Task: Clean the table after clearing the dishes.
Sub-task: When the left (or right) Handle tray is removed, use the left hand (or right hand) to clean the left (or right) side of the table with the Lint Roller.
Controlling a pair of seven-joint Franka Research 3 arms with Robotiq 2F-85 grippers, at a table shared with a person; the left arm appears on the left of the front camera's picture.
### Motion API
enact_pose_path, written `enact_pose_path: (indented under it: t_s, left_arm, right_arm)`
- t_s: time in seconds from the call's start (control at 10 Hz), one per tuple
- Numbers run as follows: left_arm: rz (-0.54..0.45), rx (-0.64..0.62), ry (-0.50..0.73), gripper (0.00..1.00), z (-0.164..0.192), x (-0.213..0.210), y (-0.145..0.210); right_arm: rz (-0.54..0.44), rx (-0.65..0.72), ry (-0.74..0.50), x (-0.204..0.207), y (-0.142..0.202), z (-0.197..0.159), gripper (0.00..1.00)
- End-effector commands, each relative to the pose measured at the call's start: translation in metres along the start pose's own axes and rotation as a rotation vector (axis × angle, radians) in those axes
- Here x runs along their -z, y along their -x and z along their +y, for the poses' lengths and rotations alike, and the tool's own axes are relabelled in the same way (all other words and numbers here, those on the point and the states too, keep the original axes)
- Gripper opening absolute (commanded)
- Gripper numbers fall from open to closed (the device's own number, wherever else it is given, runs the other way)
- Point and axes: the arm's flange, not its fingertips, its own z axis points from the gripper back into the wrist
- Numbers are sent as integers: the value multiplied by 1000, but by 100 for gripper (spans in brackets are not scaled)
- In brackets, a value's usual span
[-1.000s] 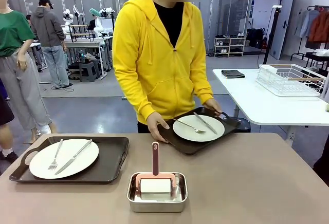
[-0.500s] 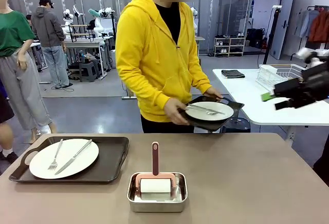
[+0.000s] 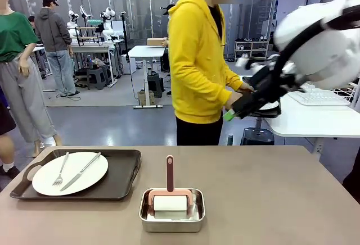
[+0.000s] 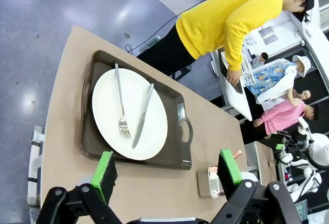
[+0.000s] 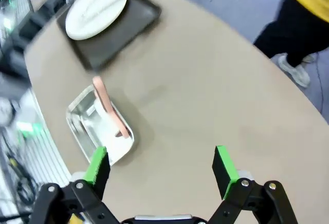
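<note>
On the left of the taupe table (image 3: pixel 270 200) a dark brown tray (image 3: pixel 121 180) holds a white plate (image 3: pixel 70 173) with a fork (image 3: pixel 61 176) and knife (image 3: pixel 81 172). A person in a yellow hoodie (image 3: pixel 197 65) stands turned to the right, holding a second dark tray (image 3: pixel 269 112) with a plate at the white table's edge. It is partly hidden behind my right gripper (image 3: pixel 232 113), which hangs high in front of the person. That right gripper (image 5: pixel 160 165) is open above bare tabletop. My left gripper (image 4: pixel 167 167) is open, pointing toward the near tray (image 4: pixel 177 152) and its plate (image 4: pixel 128 113).
A steel pan (image 3: pixel 172 227) with a pink-handled white roller (image 3: pixel 170 200) sits front and centre on the table, the same pan (image 5: pixel 85 126) lying left of my right fingers. A white table (image 3: pixel 304 122) stands at the far right. Other people stand far left.
The person lifted the right tray off the taupe table and turned with it to the white table. My right arm swung in from the right, high across the picture.
</note>
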Motion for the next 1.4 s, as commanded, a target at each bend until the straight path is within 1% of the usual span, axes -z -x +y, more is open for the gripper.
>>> enact_pose_path:
  t_s: [0.0,0.1,0.3,0.5,0.7,0.9,1.2,1.3]
  left_arm:
    - [-10,8,22,100,2,-2,-1]
    - [-10,8,22,100,2,-2,-1]
    - [-10,8,22,100,2,-2,-1]
    - [-10,8,22,100,2,-2,-1]
    - [-10,8,22,100,2,-2,-1]
    - [-10,8,22,100,2,-2,-1]
    - [-10,8,22,100,2,-2,-1]
    - [-10,8,22,100,2,-2,-1]
  right_arm:
    - [151,-106,25,42,-36,6,100]
    - [210,-169,-1,70,-52,21,100]
    - [308,-277,-14,110,-73,40,100]
    - [414,-381,-40,147,-86,62,100]
    - [509,-468,-89,178,-91,87,100]
    - [571,-498,-122,198,-91,103,100]
    - [620,-561,-183,217,-84,110,100]
    - [642,-560,-209,221,-83,111,100]
